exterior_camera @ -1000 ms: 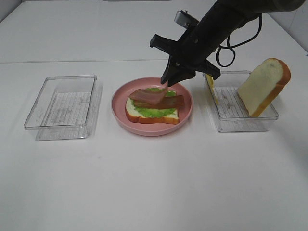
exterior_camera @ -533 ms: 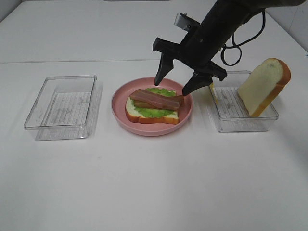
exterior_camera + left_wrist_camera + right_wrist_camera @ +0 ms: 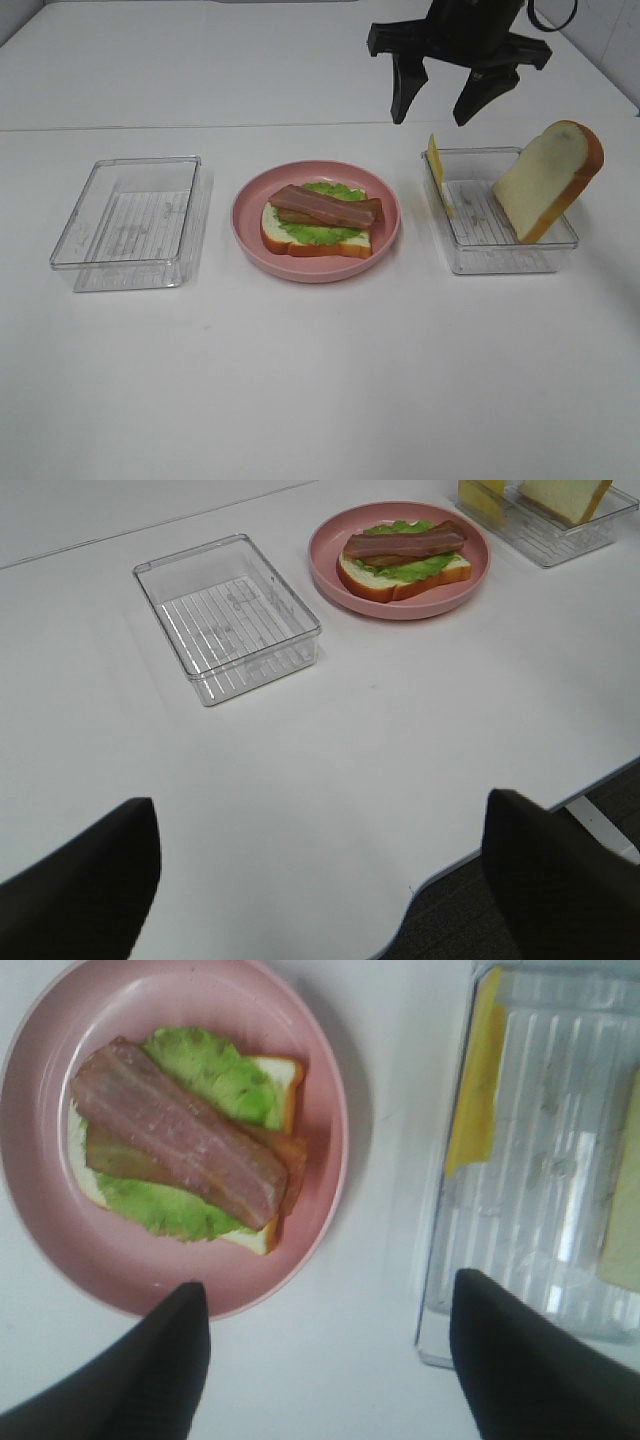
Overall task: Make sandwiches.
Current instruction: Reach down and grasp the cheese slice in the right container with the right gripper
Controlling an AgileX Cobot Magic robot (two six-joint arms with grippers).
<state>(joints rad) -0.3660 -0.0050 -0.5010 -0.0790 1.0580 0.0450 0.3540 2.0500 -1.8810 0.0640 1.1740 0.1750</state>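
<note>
Leaning in the tray point(image 3: 500, 262) — bread slice point(image 3: 548, 178), cheese point(image 3: 436, 165); plate point(image 3: 247, 215) beside

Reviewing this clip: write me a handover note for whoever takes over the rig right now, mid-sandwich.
End effectors: the left end effector is open, holds nothing, and hangs near the table edge, away from the food. The right end effector is open, holds nothing, and is raised above the gap between the pink plate and the right tray.
On the plate: bottom bread slice, then lettuce, then bacon strips.
In the right tray: cheese square upright against the plate-side wall; second bread slice leaning at the other end.
Done: bread, lettuce, bacon stacked.
Left: likely cheese, then the second slice on top.
</note>
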